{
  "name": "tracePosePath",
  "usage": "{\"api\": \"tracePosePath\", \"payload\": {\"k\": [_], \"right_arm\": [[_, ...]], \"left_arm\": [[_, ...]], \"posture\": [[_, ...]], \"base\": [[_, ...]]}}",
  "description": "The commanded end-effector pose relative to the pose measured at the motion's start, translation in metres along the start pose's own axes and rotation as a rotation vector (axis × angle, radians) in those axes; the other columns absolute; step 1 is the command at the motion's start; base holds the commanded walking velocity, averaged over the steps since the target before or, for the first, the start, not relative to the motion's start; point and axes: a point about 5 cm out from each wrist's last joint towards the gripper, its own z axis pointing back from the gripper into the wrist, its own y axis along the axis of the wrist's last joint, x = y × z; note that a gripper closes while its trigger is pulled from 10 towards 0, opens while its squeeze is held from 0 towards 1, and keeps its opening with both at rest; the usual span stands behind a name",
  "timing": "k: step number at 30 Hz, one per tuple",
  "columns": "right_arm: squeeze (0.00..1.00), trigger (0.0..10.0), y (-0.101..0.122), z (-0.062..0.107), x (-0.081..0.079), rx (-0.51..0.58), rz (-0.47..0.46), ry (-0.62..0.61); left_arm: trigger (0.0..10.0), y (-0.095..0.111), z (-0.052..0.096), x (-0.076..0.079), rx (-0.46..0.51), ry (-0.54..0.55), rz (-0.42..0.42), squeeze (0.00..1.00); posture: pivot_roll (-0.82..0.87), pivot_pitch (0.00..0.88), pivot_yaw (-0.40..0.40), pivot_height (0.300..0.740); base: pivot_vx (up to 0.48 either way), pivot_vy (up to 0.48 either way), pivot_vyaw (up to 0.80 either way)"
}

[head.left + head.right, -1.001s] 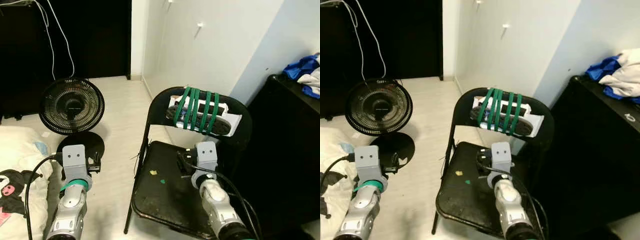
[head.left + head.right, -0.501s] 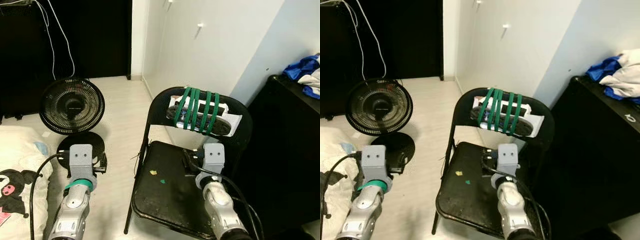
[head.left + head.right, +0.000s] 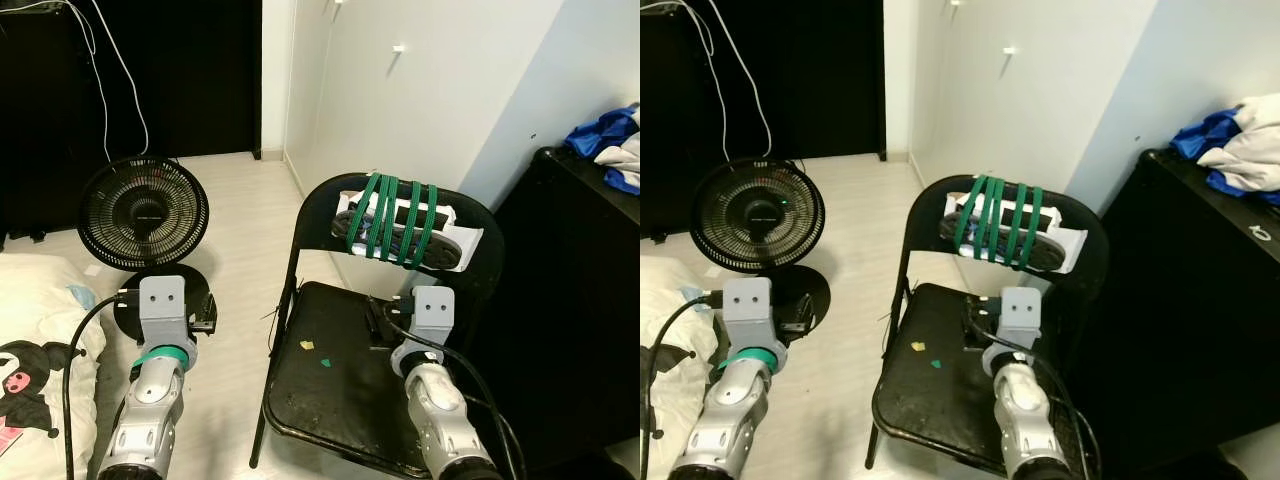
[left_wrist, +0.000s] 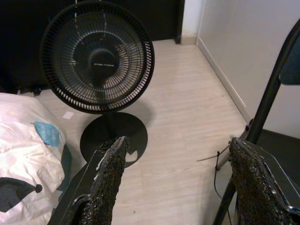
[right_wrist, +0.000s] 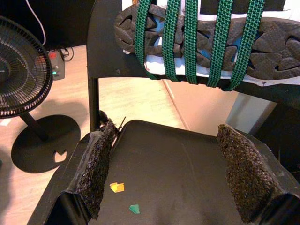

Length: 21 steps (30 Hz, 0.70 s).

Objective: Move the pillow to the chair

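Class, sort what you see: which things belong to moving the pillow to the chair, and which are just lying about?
Job:
pillow, on the robot's left
chair, seat bare
left claw, open
right claw, open over the seat

Lying about:
fan
shoe strapped to chair back
clothes

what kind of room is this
Likely a bedroom in a home: bedding with a cartoon print lies low at the left, a floor fan stands on pale flooring, and clothes are heaped on a dark cabinet beside a folding chair.
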Motion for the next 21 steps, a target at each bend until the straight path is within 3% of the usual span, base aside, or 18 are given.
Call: {"api": "tracePosePath", "payload": {"k": [1,10,21], "right_arm": [[0.0,10.0,-0.0022,0.0014,0.0028,-0.013,-0.012,-0.026],[0.0,10.0,0.0032,-0.0014,0.0005,0.009,0.026,-0.013],[0.0,10.0,0.003,-0.0009,-0.0023,0.012,0.056,-0.005]], "left_arm": [[10.0,-0.0034,0.0024,0.002,-0.014,-0.008,-0.018,0.0],[10.0,-0.0013,0.0006,0.002,-0.015,-0.01,-0.025,0.0],[10.0,0.0,-0.0003,0.0047,-0.017,-0.02,-0.046,0.0]], "posture": [[0.11,0.0,-0.013,0.74],[0.11,0.0,-0.01,0.74],[0.11,0.0,-0.006,0.74]], "base": [[0.0,0.0,0.0],[0.0,0.0,0.0],[0.0,0.0,0.8]]}}
